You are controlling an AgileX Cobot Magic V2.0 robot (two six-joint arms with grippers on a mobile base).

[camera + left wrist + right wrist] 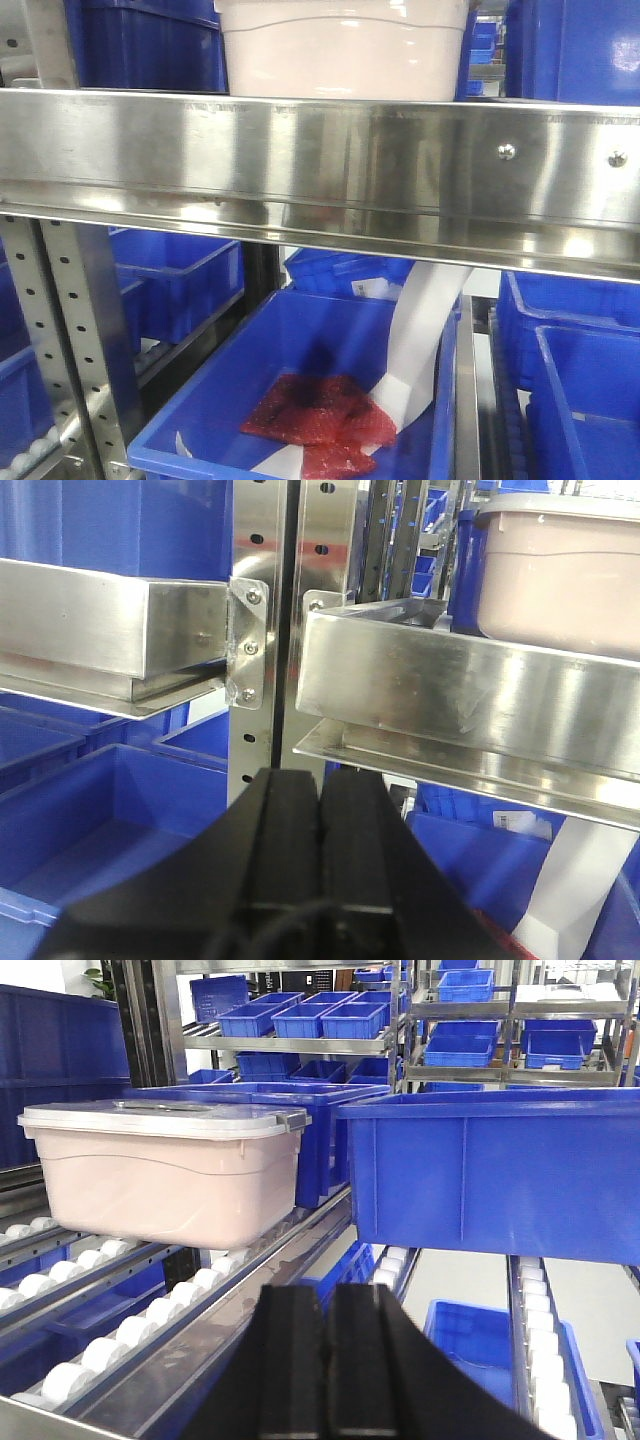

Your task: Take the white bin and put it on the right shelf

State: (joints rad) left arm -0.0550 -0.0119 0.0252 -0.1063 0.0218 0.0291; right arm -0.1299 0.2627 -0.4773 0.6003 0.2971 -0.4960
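Note:
The white bin (pixel 342 48), a pale pinkish tub with a flat lid, stands on the stainless right shelf (pixel 320 160) behind its broad front rail. In the right wrist view the white bin (pixel 165 1175) rests on white rollers at the left, lid (pixel 160 1118) on. The left wrist view shows the white bin (pixel 560 575) at the upper right above the right shelf (pixel 470 695). My left gripper (pixel 320 785) is shut and empty, below and left of the bin. My right gripper (pixel 326 1300) is shut and empty, in front of the bin and to its right.
A large blue bin (pixel 495 1170) sits right of the white bin on the rollers (pixel 120 1345). Below the shelf a blue bin (pixel 300 400) holds a red bag (pixel 320 415) and a white strip (pixel 420 340). Perforated uprights (pixel 258 630) stand at the left.

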